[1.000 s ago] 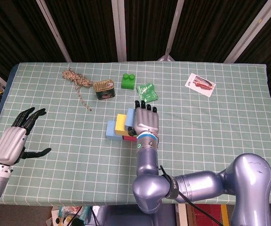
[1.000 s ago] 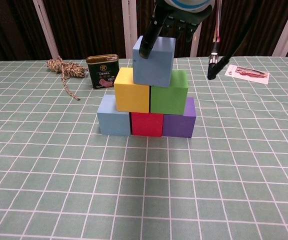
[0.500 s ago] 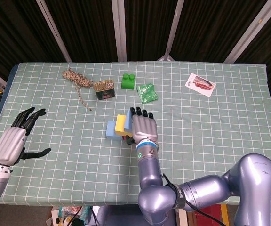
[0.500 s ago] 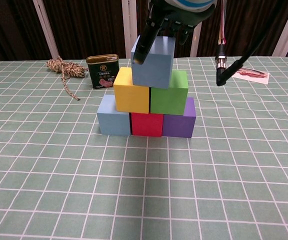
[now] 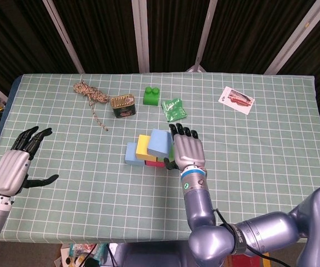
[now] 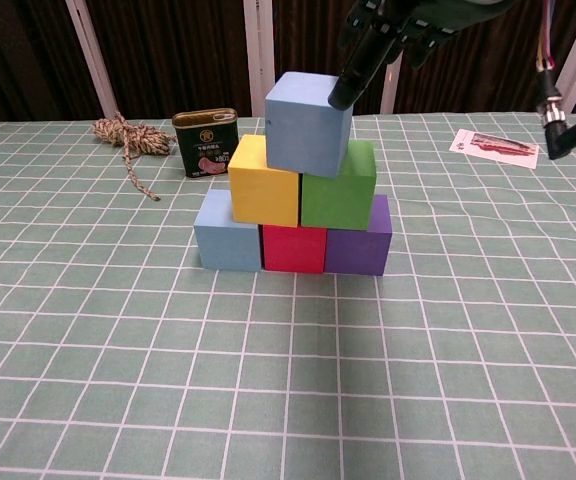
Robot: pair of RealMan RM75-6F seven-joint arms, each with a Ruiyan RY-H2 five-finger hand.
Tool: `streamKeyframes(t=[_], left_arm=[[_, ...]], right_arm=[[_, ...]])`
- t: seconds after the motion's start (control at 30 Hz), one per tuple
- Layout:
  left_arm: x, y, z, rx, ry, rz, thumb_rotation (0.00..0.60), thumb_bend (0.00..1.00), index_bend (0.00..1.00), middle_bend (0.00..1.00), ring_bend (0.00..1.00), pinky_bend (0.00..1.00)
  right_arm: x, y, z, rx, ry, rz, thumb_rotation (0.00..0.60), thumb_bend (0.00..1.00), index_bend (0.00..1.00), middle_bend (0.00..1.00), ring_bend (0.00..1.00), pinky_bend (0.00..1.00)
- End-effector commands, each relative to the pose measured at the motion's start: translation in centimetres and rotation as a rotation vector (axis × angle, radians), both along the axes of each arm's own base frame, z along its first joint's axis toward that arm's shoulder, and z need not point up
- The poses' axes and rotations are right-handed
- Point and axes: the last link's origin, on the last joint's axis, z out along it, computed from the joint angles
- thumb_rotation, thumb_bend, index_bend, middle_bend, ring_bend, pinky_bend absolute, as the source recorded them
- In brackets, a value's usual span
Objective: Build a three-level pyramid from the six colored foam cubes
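The foam pyramid stands mid-table. Its bottom row holds a light blue cube (image 6: 227, 244), a red cube (image 6: 294, 248) and a purple cube (image 6: 359, 249). Above them sit a yellow cube (image 6: 264, 182) and a green cube (image 6: 339, 187). A light blue top cube (image 6: 307, 123) (image 5: 159, 143) rests on those two, free of any hand. My right hand (image 5: 187, 150) (image 6: 388, 32) hovers open just right of the top cube, fingers spread. Far off at the table's left edge, my left hand (image 5: 16, 164) is open, palm down.
A green tin can (image 6: 206, 142) and a coil of rope (image 6: 120, 133) lie behind the pyramid to the left. A green toy brick (image 5: 151, 95), a green packet (image 5: 174, 108) and a printed card (image 5: 236, 99) lie further back.
My right hand let go of the light blue top cube and moved to the right, away from the stack. The cube stays on the yellow and green cubes. My left hand stayed put.
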Motion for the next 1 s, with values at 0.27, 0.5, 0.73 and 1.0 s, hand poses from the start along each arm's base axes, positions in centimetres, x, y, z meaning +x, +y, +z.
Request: streamKeyframes(t=[0.27, 0.5, 0.73, 1.0], left_arm=[[-0.1, 0.0, -0.2, 0.008, 0.02, 0.006, 0.6, 0.07, 0.01, 0.12, 0.0, 0.0], [-0.3, -0.1, -0.2, 0.021, 0.036, 0.011, 0.6, 0.07, 0.01, 0.12, 0.0, 0.0], [-0.4, 0.1, -0.4, 0.03, 0.065, 0.018, 0.6, 0.07, 0.01, 0.12, 0.0, 0.0], [-0.9, 0.1, -0.8, 0.054, 0.074, 0.026, 0.6, 0.07, 0.01, 0.1, 0.0, 0.0]], right_arm=[[-3.5, -0.8, 2.9, -0.125, 0.103, 0.071, 0.6, 0.39, 0.0, 0.0, 0.0, 0.0], [-8.4, -0.2, 5.5, -0.18, 0.125, 0.036, 0.6, 0.39, 0.0, 0.0, 0.0, 0.0], [-14.7, 1.5, 6.6, -0.169, 0.136, -0.023, 0.6, 0.39, 0.0, 0.0, 0.0, 0.0], [-20.6, 4.0, 7.2, -0.194, 0.131, -0.028, 0.6, 0.39, 0.0, 0.0, 0.0, 0.0]])
